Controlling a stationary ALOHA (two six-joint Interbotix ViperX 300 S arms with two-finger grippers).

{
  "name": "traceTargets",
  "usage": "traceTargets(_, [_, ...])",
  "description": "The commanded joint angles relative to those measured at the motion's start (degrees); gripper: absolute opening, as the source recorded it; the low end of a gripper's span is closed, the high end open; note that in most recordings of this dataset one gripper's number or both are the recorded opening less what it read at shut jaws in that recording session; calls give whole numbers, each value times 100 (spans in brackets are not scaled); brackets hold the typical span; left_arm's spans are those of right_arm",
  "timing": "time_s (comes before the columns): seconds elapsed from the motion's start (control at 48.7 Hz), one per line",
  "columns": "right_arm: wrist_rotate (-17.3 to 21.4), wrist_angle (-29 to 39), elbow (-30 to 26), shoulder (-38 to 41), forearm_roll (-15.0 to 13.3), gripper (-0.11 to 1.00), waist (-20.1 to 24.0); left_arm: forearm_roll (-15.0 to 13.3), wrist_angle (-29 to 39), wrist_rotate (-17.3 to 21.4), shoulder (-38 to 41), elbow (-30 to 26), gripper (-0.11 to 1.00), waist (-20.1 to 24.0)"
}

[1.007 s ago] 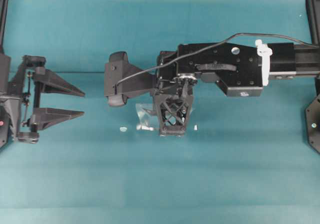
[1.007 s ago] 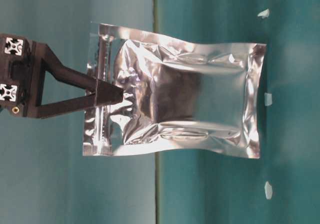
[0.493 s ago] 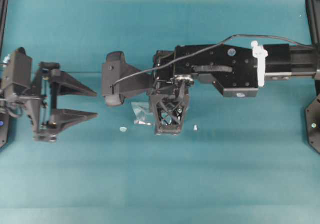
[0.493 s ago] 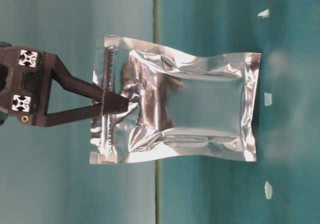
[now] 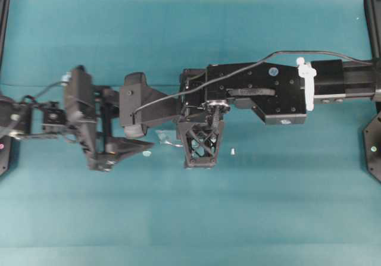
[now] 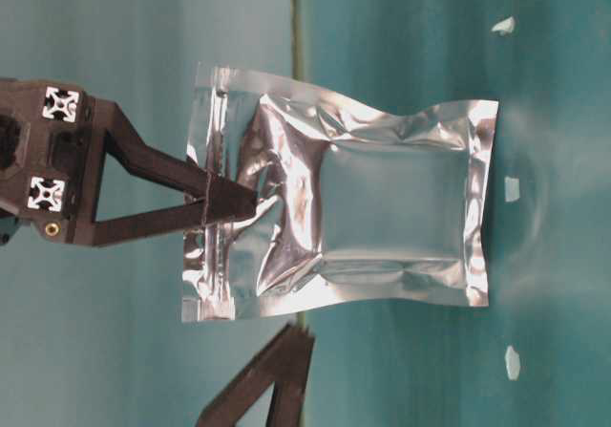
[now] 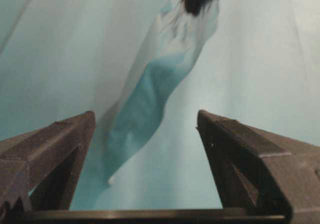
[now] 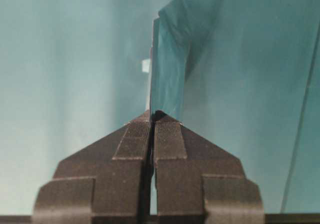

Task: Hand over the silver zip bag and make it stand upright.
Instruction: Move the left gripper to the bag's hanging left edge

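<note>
A: While the teal bench (image 5: 250, 218) lies bare and broad beneath both arms, the silver zip bag (image 6: 382, 217) hangs clear above it, pinched at its zip end by the right gripper (image 8: 152, 121), jaws clamped tight on the foil.

B: And the left gripper (image 7: 145, 134) is just off the bag's side edge, jaws spread wide, gripping nothing, the pouch dangling beyond its fingertips.

A: Risk from here, I'd say: if the right lets go before the left bites, the bag drops flat. That foil looks slick and crinkled too, so a shallow pinch could slide off.

B: A grab on one corner might also twist it, so it would lean when set down.

A: As for the surface, smooth teal cloth, plain teal backdrop behind, and a few tiny white specks (image 6: 513, 189) scattered on the bench.
</note>
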Motion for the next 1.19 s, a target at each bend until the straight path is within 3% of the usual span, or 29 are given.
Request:
traceTargets(0.0, [-44, -70, -44, -88, -18, 1, 18, 26, -97, 9, 158, -176, 96, -44])
traceTargets(0.267, [-53, -62, -44, -97, -18, 1, 18, 26, -448, 0, 589, -299, 96, -158])
traceTargets(1.171, [-62, -70, 26, -97, -18, 1, 26, 26, -650, 9, 1758, -1046, 96, -123])
